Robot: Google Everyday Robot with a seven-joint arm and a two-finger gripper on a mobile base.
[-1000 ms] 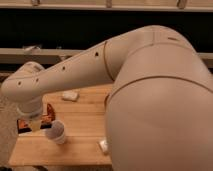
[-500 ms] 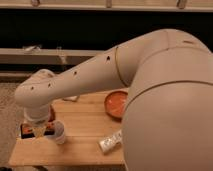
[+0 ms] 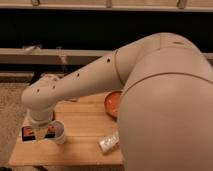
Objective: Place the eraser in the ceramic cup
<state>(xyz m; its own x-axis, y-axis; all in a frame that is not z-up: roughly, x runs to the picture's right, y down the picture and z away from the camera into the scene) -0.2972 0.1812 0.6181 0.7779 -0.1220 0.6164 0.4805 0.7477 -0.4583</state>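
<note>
Arm (image 3: 125, 75) has swung further right since 0.5 s ago; less of the orange bowl shows now, and the wrist end sits a touch lower over the front-left corner.

Arm: smooth cream-white shell, bulky rounded segments with small dark holes along the forearm; fills the right half of the view.

Worktop (image 3: 82, 135): pale wood planks, rectangular, grain running left-right.

Bowl (image 3: 113, 102): orange, round, shallow, near the back right of the worktop, partly hidden behind the arm. Contents not readable.

White packet (image 3: 109, 142): crinkly, oblong, lying tilted near the front edge, just beside the arm.

Cup (image 3: 58, 132): small, white, glazed, slightly tapered, upright at front left. Its inside can't be made out.

Eraser (image 3: 27, 133): flat dark block with orange-brown edge, at the gripper, to the left of the cup, partly covered by the gripper. Not in the cup.

Gripper (image 3: 41, 132): hangs at a slant from the wrist, well above the worktop, just beside the cup's left rim. Cannot tell how it is set.
</note>
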